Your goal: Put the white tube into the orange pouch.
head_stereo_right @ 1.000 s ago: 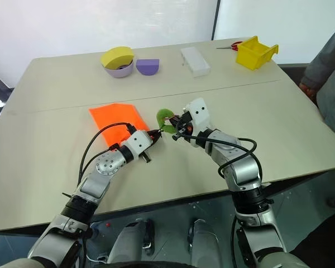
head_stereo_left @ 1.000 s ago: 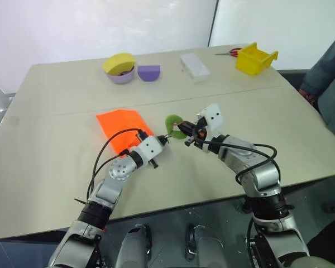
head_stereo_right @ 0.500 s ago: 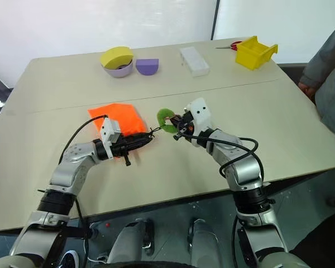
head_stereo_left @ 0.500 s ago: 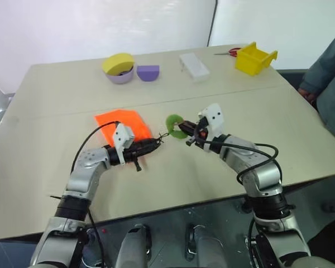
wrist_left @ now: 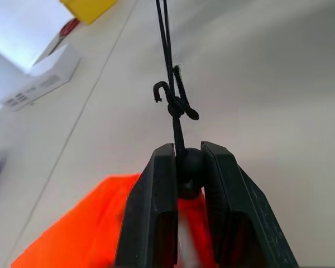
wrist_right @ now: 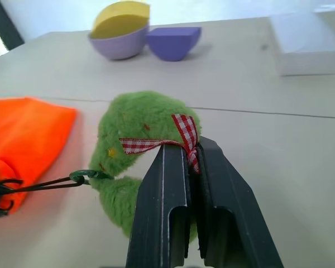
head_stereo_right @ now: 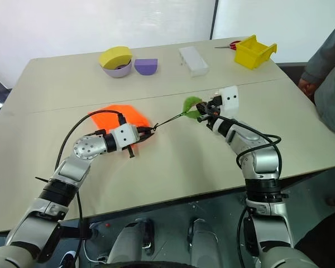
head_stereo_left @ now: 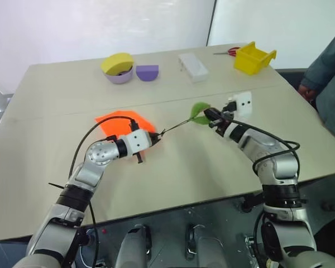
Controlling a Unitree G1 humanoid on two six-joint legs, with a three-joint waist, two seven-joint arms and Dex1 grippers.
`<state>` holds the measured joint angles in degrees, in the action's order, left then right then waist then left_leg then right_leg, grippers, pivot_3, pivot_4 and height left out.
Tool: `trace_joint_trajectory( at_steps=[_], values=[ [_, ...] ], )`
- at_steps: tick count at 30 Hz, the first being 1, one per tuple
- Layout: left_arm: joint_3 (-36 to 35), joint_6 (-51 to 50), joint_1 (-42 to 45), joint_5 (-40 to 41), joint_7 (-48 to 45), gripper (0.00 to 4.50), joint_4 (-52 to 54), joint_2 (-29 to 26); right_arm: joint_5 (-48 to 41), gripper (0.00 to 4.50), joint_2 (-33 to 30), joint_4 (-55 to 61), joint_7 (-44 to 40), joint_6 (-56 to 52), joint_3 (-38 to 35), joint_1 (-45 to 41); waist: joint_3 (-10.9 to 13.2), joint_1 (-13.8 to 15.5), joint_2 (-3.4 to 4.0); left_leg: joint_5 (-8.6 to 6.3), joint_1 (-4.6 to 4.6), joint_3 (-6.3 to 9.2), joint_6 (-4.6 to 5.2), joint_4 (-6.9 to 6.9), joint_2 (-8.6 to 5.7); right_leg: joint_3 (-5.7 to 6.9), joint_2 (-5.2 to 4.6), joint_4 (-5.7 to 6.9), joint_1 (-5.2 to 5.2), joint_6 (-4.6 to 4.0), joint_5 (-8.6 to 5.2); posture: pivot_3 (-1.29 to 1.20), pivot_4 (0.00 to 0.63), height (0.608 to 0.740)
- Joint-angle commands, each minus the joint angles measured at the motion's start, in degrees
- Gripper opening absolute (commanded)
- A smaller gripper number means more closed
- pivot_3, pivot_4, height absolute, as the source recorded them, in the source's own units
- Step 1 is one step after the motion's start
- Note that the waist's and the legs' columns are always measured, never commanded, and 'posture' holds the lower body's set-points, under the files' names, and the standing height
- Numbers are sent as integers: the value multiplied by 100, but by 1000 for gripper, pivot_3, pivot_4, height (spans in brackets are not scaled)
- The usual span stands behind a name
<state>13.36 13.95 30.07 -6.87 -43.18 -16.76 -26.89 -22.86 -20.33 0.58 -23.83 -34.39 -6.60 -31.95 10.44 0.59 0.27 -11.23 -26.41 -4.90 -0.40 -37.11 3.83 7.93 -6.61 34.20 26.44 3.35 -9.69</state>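
Now, from the left: the pouch (head_stereo_left: 121,119) lies flat on the table (head_stereo_left: 173,184), left of its middle and about halfway between the near and far edges. My left gripper (head_stereo_left: 154,139) sits at the pouch's right corner, clamped on the black toggle (wrist_left: 188,167) of the cord (head_stereo_left: 176,127). A second ago the ring (head_stereo_left: 200,112) hung close beside that corner. My right gripper (head_stereo_left: 212,117), pinched shut on the ring's checked ribbon, has since carried it off toward the right edge, so the cord runs taut between my hands. I judge this is cinching the mouth shut (which only makes sense if the tube is already inside). I cannot tell where the tube is.
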Motion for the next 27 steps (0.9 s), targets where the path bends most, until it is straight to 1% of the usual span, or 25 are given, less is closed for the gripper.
trace_joint_trajectory(
  at_steps=[1, 5, 9, 14, 16, 19, 23, 27],
  values=[
    [-101, 22, -161, 42, -39, 157, -100, -166, 56, 0, -216, 70, 285, 287, -551, -149, 0, 2, 0, 0, 0, 0, 0, 0, 0, 0, 0, 0, 1, 0, 0, 0, 150, 740],
    [-183, 34, -162, -18, 28, 157, -229, -335, 199, 0, -416, 21, 157, 383, -459, -52, 0, 16, 0, 0, 0, 0, 0, -2, 0, 0, -1, 1, 0, 0, 0, 0, 150, 740],
    [-353, 218, -155, 4, -5, 157, -459, -748, 188, 0, -523, -117, 272, 455, -619, -99, 0, -5, 0, 0, 1, 0, 0, -3, 0, 0, -1, 2, 0, 0, 0, 0, 150, 740],
    [-402, 317, -80, 28, 74, 157, -683, -983, 299, 0, -585, -284, 406, 566, -597, -94, 0, 3, 1, 0, 1, 1, 0, -2, 1, 0, -1, 4, 0, 0, 0, 0, 150, 740],
    [-441, 295, -194, 151, -4, 157, -569, -1062, 336, 0, -572, -380, 556, 593, -656, -137, 0, 1, 1, 0, 0, 0, 0, -3, 1, 0, -1, 3, 0, 0, 0, 0, 150, 740],
    [-478, 289, -389, 265, -123, 157, -419, -1241, 518, 0, -722, -636, 691, 705, -689, -165, 1, -6, 1, 0, 1, -1, 0, -2, 1, -1, -1, 2, 1, 0, 0, 0, 150, 740],
    [-607, 256, -633, 451, -223, 157, -402, -1516, 542, 0, -889, -927, 751, 863, -725, -206, 1, -13, 2, 0, 2, -2, 0, -1, 2, -1, -1, 5, 3, -1, 0, 0, 150, 740],
    [-698, 283, -822, 685, -308, 157, -357, -1691, 589, 0, -937, -982, 759, 958, -637, -176, 1, -18, 2, 0, 4, -1, -1, -1, 2, -2, -1, 6, 2, -1, 0, 0, 150, 740]
  ],
)
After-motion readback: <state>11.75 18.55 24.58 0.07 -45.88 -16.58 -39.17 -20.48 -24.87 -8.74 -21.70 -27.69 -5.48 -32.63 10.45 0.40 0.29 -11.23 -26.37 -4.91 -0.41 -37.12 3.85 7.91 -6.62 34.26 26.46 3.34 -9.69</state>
